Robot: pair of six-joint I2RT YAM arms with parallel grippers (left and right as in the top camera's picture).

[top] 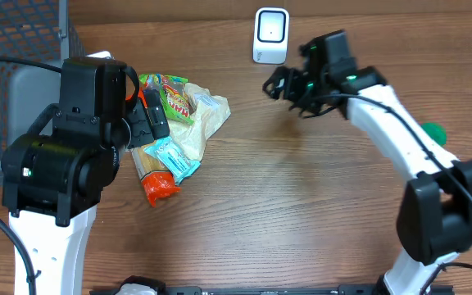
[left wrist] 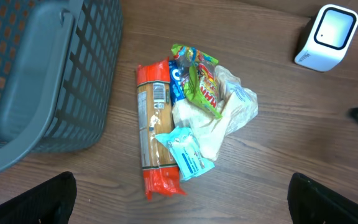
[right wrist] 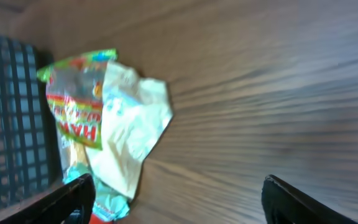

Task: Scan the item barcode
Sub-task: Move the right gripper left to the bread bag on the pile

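Observation:
A pile of grocery items lies at the table's left: a long pasta packet (top: 156, 172) (left wrist: 154, 130) with orange ends, a green candy bag (top: 170, 97) (left wrist: 202, 84) (right wrist: 73, 106), a crumpled white bag (top: 203, 123) (left wrist: 229, 112) (right wrist: 132, 130) and a small blue packet (top: 174, 158) (left wrist: 188, 155). The white scanner (top: 270, 35) (left wrist: 327, 37) stands at the back. My left gripper (top: 142, 123) (left wrist: 182, 202) hangs open above the pile, holding nothing. My right gripper (top: 279, 84) (right wrist: 179, 199) is open and empty over bare wood, below the scanner and right of the pile.
A grey mesh basket (left wrist: 42, 74) (right wrist: 11, 124) sits left of the pile, close to the pasta packet. A green object (top: 435, 131) shows at the right, partly behind the right arm. Wooden tabletop stretches between the pile and the right arm.

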